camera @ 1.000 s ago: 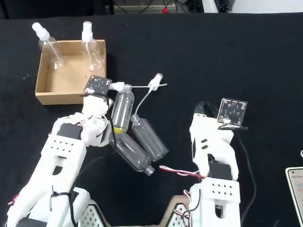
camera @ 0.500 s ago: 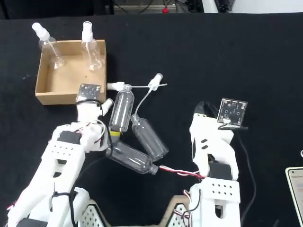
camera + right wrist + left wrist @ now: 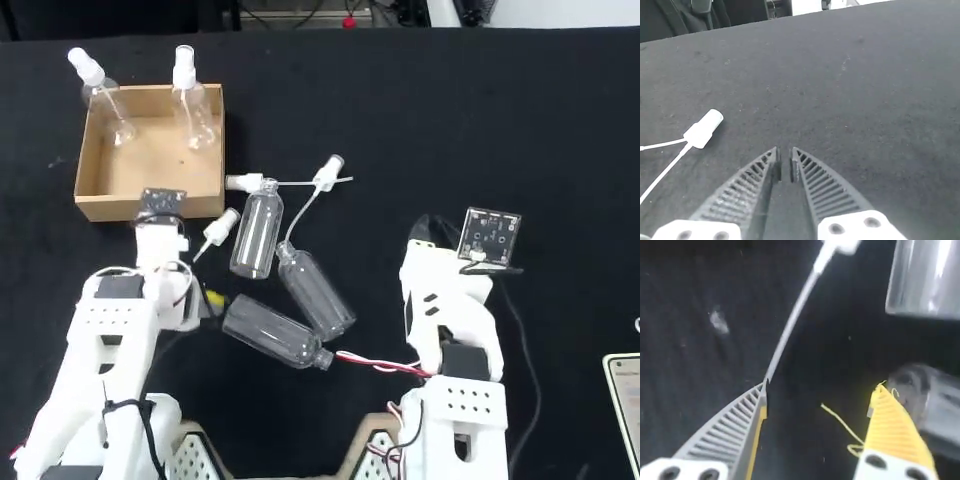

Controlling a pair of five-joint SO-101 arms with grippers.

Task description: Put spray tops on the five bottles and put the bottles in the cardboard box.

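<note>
Left claw (image 3: pixel 821 390) open (jaws far apart); right claw (image 3: pixel 784 155) pinched closed.

Far on my left stands the cardboard box (image 3: pixel 110 207), two bottles (image 3: pixel 195 112) upright in it; right of it three bottles (image 3: pixel 256 232) lie on the table (image 3: pixel 500 120); loose spray tops (image 3: pixel 218 228) beside them.

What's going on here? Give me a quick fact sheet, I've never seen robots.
Box: brown cardboard box, two upright clear bottles with white spray tops inside
Table: black table, three clear plastic bottles lying flat, loose white spray tops nearby
Left gripper: open, beside one top's thin tube
Right gripper: shut, empty
</note>
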